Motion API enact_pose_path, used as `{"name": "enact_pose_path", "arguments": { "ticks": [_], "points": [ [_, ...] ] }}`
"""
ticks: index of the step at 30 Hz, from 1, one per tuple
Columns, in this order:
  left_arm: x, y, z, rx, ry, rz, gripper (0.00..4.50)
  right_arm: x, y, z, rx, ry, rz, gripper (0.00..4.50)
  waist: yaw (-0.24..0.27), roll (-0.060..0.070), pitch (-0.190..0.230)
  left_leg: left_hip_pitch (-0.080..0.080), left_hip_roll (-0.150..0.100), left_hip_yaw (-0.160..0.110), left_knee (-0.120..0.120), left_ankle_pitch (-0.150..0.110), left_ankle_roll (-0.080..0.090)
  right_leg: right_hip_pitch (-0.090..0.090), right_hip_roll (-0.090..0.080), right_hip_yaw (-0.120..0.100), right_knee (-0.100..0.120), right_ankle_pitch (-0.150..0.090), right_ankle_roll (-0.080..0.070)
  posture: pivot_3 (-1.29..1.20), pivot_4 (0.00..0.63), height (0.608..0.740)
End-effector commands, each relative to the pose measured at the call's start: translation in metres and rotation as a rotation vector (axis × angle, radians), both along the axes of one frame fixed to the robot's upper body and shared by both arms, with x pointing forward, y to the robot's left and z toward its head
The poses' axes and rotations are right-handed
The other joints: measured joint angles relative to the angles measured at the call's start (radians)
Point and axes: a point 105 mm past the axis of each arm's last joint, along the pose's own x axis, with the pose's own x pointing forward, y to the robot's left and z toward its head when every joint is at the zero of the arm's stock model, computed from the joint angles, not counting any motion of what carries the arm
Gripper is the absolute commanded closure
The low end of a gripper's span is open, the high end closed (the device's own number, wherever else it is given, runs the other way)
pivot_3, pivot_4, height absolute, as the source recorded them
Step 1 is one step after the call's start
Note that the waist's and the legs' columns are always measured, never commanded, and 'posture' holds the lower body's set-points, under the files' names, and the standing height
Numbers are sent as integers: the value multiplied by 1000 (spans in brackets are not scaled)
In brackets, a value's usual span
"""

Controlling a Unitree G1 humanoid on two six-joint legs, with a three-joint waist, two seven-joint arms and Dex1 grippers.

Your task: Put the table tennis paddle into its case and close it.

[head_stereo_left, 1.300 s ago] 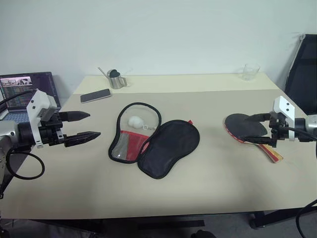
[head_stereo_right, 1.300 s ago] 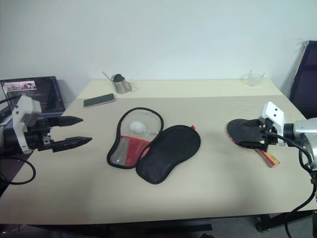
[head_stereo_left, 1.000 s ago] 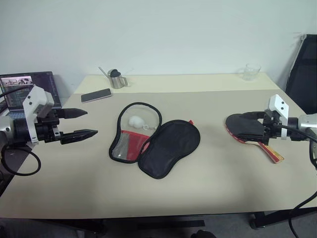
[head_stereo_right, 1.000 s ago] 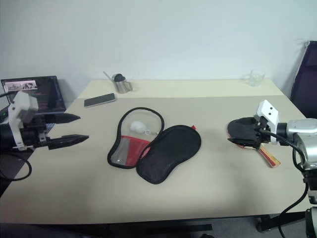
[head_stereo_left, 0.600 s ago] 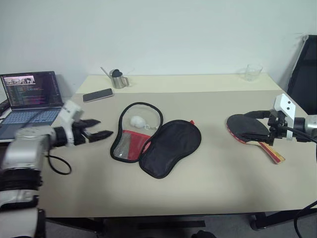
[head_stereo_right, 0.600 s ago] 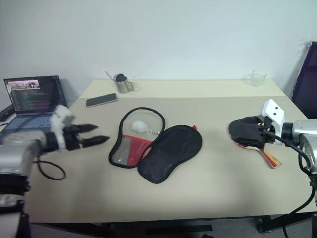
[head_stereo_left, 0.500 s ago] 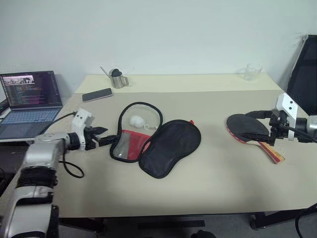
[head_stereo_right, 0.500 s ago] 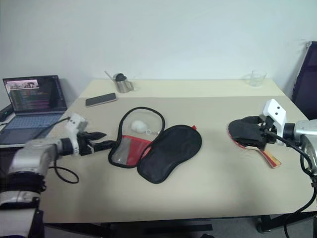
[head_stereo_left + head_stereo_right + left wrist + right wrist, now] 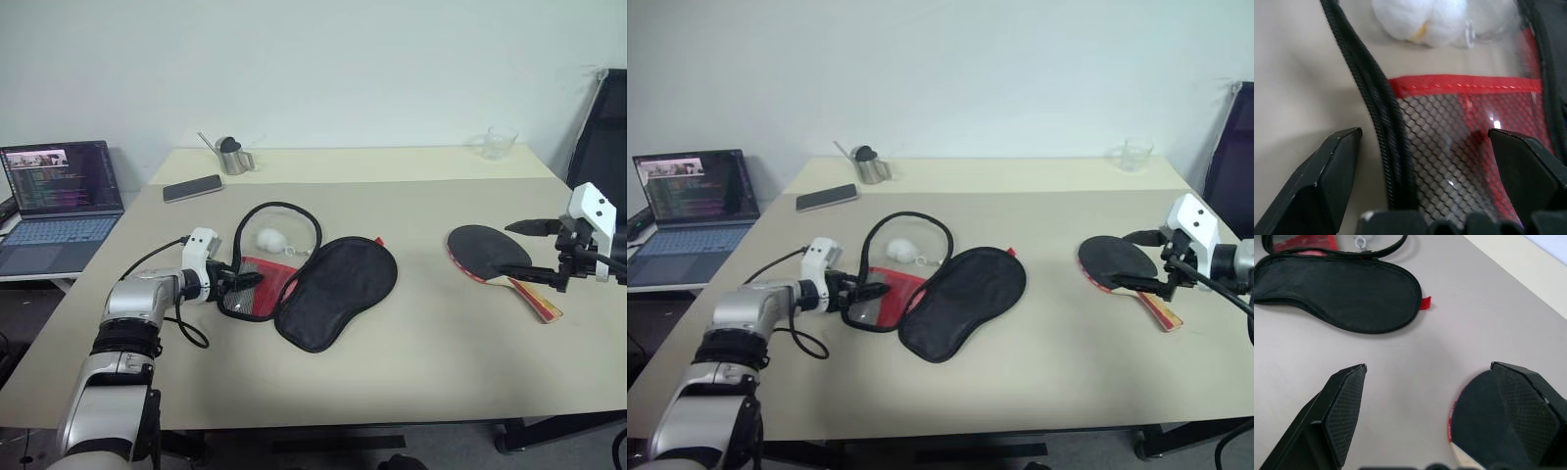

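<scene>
Since a second ago my left pincer (image 9: 240,284) has swung down, jaws wide astride the zipper rim of the open black-and-red fabric case (image 9: 304,284), while the black-faced, wooden-handled paddle (image 9: 495,257) lies beside my open right pincer (image 9: 542,257).

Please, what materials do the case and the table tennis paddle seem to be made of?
The case looks like soft black fabric: matte, limp, with a zipper rim, a see-through mesh pocket and a red stitched band. The table tennis paddle seems to have a dull black rubber face with a red edge and a pale handle, probably wood.
</scene>
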Motion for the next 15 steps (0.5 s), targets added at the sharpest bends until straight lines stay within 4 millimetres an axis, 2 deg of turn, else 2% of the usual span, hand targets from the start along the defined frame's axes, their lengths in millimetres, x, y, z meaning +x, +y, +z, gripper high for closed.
{"name": "enact_pose_path", "arguments": {
  "ticks": [1,3,6,8,12,15],
  "points": [
    [-4,-18,-1,-22,-6,-46,0,-3,-3,13,-3,-42,-1,29,3,0,0,0,0,0,0,0,0,0,0,0,0,0,0,0,150,740],
    [-7,-28,4,-38,-19,-76,0,-3,-3,12,-3,-32,0,29,8,0,0,0,0,0,0,0,0,0,0,0,0,0,0,0,150,740],
    [-9,-33,13,-48,-33,-82,610,-3,-5,14,-16,-7,4,0,17,0,0,0,0,0,0,0,0,0,0,0,0,0,0,0,150,740],
    [-9,-27,17,-45,-36,-63,1306,0,-1,15,-24,-1,18,0,18,0,0,0,0,0,0,0,0,0,0,0,0,0,0,0,150,740],
    [-12,-5,12,22,-29,-5,2724,4,10,9,-17,0,59,0,16,0,0,0,0,0,0,0,0,0,0,0,0,0,0,0,150,740],
    [-14,5,22,-6,-48,44,3799,11,18,8,-6,-17,71,0,15,0,0,0,0,0,0,0,0,0,0,0,0,0,0,0,150,740]
  ]
}}
